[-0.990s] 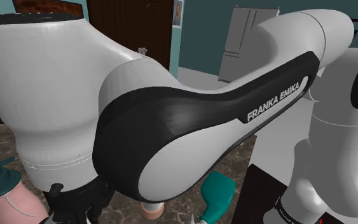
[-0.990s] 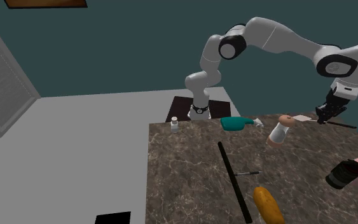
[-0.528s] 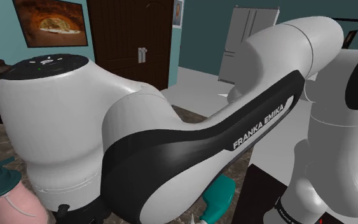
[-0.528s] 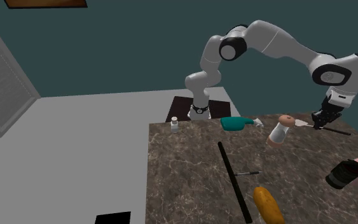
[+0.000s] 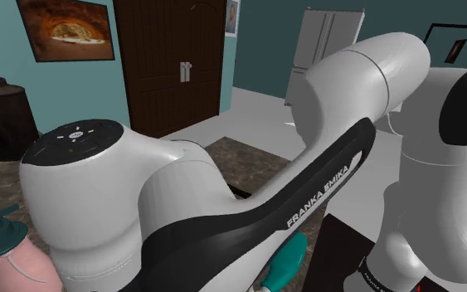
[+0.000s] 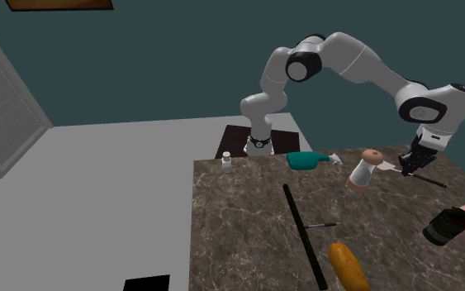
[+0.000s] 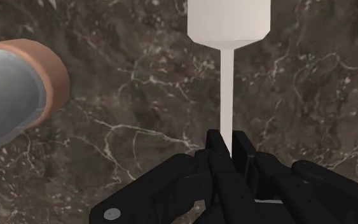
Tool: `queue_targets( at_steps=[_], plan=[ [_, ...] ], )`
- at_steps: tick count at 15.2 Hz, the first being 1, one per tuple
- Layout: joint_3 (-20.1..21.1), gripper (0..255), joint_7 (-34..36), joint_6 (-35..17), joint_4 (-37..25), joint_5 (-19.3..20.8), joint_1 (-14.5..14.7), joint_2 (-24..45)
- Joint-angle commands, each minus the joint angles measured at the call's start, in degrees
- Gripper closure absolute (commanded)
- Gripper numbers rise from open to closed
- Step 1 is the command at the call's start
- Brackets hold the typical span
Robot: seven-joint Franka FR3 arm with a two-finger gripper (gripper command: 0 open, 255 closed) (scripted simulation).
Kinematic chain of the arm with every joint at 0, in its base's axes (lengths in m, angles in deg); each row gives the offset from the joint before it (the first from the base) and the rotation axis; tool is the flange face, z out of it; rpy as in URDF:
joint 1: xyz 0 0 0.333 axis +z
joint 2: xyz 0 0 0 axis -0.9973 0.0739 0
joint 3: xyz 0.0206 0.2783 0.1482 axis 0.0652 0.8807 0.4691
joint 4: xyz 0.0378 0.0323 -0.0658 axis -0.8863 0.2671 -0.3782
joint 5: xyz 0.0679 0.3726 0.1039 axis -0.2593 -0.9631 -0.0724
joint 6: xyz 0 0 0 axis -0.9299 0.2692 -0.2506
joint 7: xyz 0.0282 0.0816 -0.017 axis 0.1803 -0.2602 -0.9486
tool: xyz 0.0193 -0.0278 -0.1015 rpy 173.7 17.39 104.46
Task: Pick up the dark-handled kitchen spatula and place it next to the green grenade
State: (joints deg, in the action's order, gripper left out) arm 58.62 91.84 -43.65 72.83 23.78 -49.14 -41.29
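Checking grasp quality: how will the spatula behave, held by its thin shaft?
The spatula looks stiff: its shaft runs straight from the gripper. Clasped on that thin neck, it may pivot. Its long dark handle probably weighs that end down.

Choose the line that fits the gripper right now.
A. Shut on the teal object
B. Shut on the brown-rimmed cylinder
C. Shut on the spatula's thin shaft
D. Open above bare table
C: in the wrist view the gripper clasps the thin pale shaft of the spatula, whose white blade lies beyond the fingertips; the brown-rimmed cylinder lies off to one side, untouched.
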Motion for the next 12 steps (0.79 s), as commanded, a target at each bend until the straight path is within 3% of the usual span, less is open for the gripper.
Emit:
queue_targets(
  at_steps=[1, 12],
  plan=[
    [-0.2, 255, 0.4, -1.3, 1.0, 0.4, 0.1, 0.4],
    [-1.3, 255, 2.0, -6.6, 3.8, 2.7, 0.7, 3.3]
  ],
)
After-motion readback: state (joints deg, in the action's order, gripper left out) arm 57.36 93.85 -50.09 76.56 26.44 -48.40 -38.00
